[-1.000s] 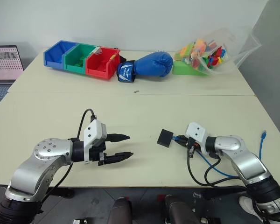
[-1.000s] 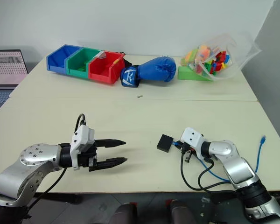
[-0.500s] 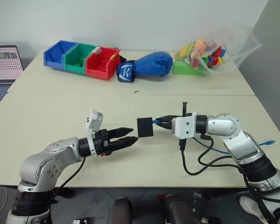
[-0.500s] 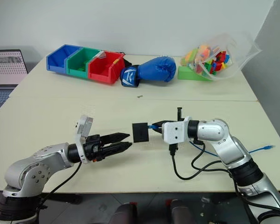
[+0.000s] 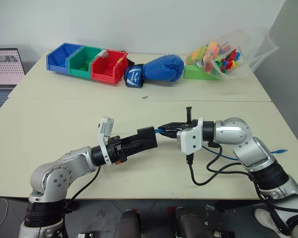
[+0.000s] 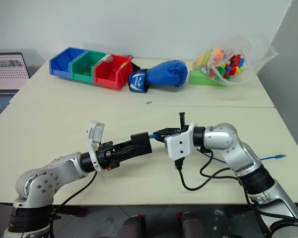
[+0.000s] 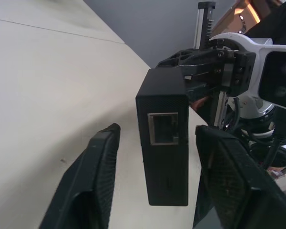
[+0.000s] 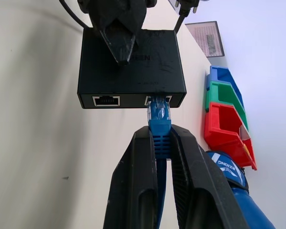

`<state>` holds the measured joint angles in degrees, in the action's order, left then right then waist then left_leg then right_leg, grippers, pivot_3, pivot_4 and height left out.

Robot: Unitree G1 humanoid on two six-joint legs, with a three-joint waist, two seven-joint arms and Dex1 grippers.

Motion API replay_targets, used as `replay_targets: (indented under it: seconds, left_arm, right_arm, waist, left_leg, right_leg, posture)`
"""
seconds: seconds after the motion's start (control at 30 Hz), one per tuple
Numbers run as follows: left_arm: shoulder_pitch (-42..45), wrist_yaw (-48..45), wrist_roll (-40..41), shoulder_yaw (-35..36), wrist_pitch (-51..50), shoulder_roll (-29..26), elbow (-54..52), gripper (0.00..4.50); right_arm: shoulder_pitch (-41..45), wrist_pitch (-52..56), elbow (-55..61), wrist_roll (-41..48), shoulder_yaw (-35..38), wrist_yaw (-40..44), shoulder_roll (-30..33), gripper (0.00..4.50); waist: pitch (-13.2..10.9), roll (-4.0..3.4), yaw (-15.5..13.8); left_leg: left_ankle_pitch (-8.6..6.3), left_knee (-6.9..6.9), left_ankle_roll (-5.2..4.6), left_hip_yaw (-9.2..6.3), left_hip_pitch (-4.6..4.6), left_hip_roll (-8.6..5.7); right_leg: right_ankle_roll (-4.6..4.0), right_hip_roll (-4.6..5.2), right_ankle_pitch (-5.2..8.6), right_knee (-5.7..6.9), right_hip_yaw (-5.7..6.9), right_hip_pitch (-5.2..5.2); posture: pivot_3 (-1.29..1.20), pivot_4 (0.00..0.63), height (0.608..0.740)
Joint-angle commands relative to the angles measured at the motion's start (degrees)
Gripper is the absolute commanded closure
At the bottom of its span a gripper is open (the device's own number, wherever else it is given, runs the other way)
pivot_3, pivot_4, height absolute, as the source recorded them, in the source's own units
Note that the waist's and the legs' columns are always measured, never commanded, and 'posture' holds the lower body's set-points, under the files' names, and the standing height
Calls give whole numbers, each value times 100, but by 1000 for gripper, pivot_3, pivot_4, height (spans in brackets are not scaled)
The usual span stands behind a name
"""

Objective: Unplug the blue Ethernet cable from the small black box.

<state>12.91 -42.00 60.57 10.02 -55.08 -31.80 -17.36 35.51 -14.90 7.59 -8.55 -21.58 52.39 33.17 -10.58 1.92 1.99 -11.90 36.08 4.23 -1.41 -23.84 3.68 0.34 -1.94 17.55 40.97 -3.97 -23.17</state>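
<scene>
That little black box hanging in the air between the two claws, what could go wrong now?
1. The left gripper fingers flank the small matte black plastic box without visibly touching; pulled now, it may follow the plug.
2. The right gripper pinches the thin bright blue Ethernet cable at the plug boot; a latched plug could slip free.

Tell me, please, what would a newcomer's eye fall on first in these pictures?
Most striking is the meeting above the near table: the right gripper, shut on the blue Ethernet cable just behind its plug, holds up the small black box, cable still plugged in, while the left gripper straddles the box from the other side. Behind, blue, green and red bins and a blue boxing glove line the far table.
</scene>
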Motion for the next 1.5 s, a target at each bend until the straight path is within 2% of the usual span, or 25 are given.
replay_targets:
  seconds: [0.03, 0.2, 0.37, 0.43, 0.47, 0.53, 0.63, 0.73, 0.77, 0.9, 1.03, 1.2, 1.5]
  left_arm:
    - [86, -24, 244, 205, -33, -30, -49, 2713]
    - [78, -80, 281, 195, -69, -65, -59, 3690]
    - [57, -128, 271, 159, -70, -88, -65, 3722]
    - [62, -148, 265, 154, -77, -96, -44, 3722]
    - [65, -170, 262, 146, -89, -110, -39, 3722]
    - [71, -257, 210, 97, -100, -174, -43, 3722]
    - [52, -533, 17, -91, -59, -355, -71, 3722]
    - [36, -860, -190, -288, 52, -558, -114, 3722]
    - [39, -1018, -289, -346, 150, -630, -118, 3722]
    - [45, -1527, -651, -530, 523, -840, -114, 3722]
    - [77, -2066, -920, -728, 829, -966, -17, 3722]
    - [150, -2344, -990, -697, 1080, -868, 94, 3722]
    - [149, -2597, -923, -566, 1131, -861, 195, 3722]
  right_arm:
    - [155, -159, 79, -48, 96, -53, -41, 4374]
    - [130, -228, 86, -47, 119, -55, -72, 4374]
    - [103, -388, 104, -110, 43, -5, -57, 4374]
    - [100, -471, 99, -139, 25, 13, -42, 3674]
    - [85, -463, 121, -103, 23, 65, -20, 3549]
    - [53, -394, 176, -18, 30, 184, 38, 3016]
    - [-86, 182, 384, 317, 64, 594, 212, 2379]
    - [-333, 1302, 889, 1116, 245, 955, 362, 1702]
    - [-423, 2006, 1175, 1618, 370, 1042, 412, 1469]
    - [-587, 4403, 1879, 3345, 876, 1034, 555, 1449]
    - [-665, 6041, 1728, 4669, 1422, 443, 160, 1449]
    - [-761, 6895, 1762, 5491, 1714, -75, -291, 1449]
    - [-847, 7245, 1779, 5948, 1700, -466, -603, 1449]
  waist:
    - [0, 0, 0]
    - [0, 0, 0]
    - [0, 0, 0]
    - [0, 0, 0]
    - [0, 0, 0]
    - [0, 0, 0]
    - [0, 0, -6]
    - [0, 0, -15]
    - [0, -1, -15]
    - [-1, -2, -4]
    - [-1, -1, -3]
    - [-2, -3, -4]
    - [-2, -3, 4]
  left_leg:
    - [0, 0, 0, 0, 0, 0]
    - [0, 0, 0, 0, 0, 0]
    - [0, 0, 0, 0, 0, 0]
    - [0, 0, 0, 0, 0, 0]
    - [0, 0, 0, 0, 0, 0]
    - [0, 0, 0, 0, 0, 0]
    - [0, 0, 0, 0, 0, -1]
    - [0, -1, 0, -1, 0, -1]
    - [0, 0, 0, -2, -1, -1]
    - [0, -1, 0, -1, 1, 0]
    - [0, -1, -1, -2, 2, 1]
    - [-1, -2, -2, 2, -2, 0]
    - [-1, -3, -2, 1, -4, 2]
  right_leg:
    - [0, 0, 0, 0, 0, 0]
    - [0, 0, 0, 0, 0, 0]
    - [0, 0, 0, 0, 0, 0]
    - [0, 0, 0, 0, 0, 0]
    - [0, 0, 0, -1, 0, 0]
    - [0, 0, 0, -1, 0, 0]
    - [0, 0, 0, -1, 0, 1]
    - [-1, 0, 0, -2, 0, 1]
    - [-1, 0, 0, -2, -1, 1]
    - [-1, 0, 0, 0, -2, 1]
    - [13, -1, 9, -1, -2, 1]
    - [22, -1, 14, -4, -2, -2]
    - [26, -5, 17, -6, 1, -3]
  posture:
    - [0, 150, 740]
    - [0, 150, 740]
    - [0, 150, 740]
    - [0, 150, 740]
    - [0, 150, 740]
    - [0, 150, 740]
    - [0, 150, 740]
    - [0, 150, 740]
    - [0, 150, 740]
    - [0, 150, 740]
    - [0, 150, 740]
    - [0, 150, 740]
    - [0, 150, 740]
